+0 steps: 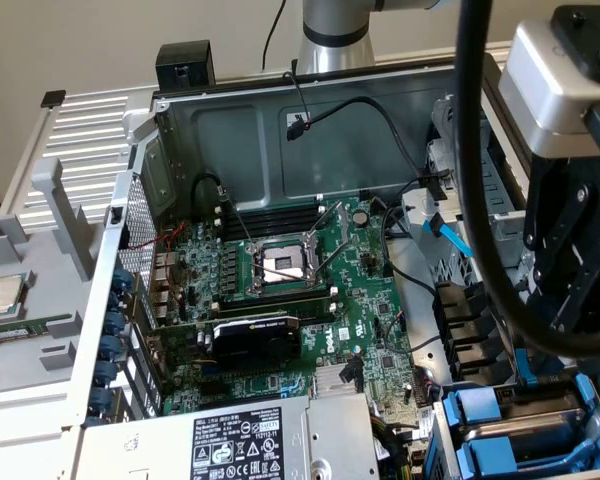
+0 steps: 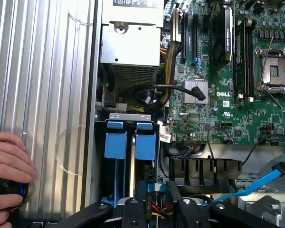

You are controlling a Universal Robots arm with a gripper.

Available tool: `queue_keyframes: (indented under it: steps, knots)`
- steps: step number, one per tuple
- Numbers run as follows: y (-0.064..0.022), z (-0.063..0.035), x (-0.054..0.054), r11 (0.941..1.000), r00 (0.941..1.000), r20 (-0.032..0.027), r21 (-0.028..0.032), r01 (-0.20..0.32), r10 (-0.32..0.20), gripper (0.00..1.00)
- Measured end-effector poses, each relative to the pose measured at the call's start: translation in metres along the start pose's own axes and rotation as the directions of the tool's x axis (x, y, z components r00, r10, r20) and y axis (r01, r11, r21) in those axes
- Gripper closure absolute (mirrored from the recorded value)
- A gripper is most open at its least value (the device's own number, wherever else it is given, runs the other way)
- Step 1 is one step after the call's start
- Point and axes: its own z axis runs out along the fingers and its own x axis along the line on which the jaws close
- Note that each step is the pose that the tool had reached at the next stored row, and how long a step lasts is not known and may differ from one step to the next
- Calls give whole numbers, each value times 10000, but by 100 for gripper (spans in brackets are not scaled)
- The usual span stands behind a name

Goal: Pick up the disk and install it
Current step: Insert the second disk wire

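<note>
Blue plastic carrier frame, holding the disk point(image 1: 480, 410). It stands on edge in the drive bay point(image 1: 450, 440) at the lower right of the exterior view, beside a second blue carrier point(image 2: 116, 140).

Handling: rigid metal body, moderately heavy for its size and sensitive to shock. The frame's plastic rails probably flex a little. Best taken across the two long sides of the frame, not by the label face or the connector end.

Claw point(image 2: 156, 204): over the bay, jaws partly closed with a blue edge between them. Whether they actually pinch it cannot be told.

Obscured: the label and most of the drive body, sunk in the bay. A thick black cable point(image 1: 480, 200) crosses the exterior view. A person's hand point(image 2: 9, 166) rests on the ribbed metal table top, holding a dark object that is cut off.
</note>
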Motion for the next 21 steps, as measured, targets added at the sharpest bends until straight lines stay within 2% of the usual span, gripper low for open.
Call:
queue_keyframes:
  steps: [8,10,13,17,21]
  knots:
    - [0,0,0,10000,10000,0,0,0,0,71]
    - [0,0,0,10000,10000,0,0,0,0,84]
    - [0,0,0,10000,10000,-4,3,21,-21,89]
    - [1,0,0,9976,9976,-75,-29,689,-689,89]
    - [0,0,0,9900,9899,-152,-78,1410,-1411,89]
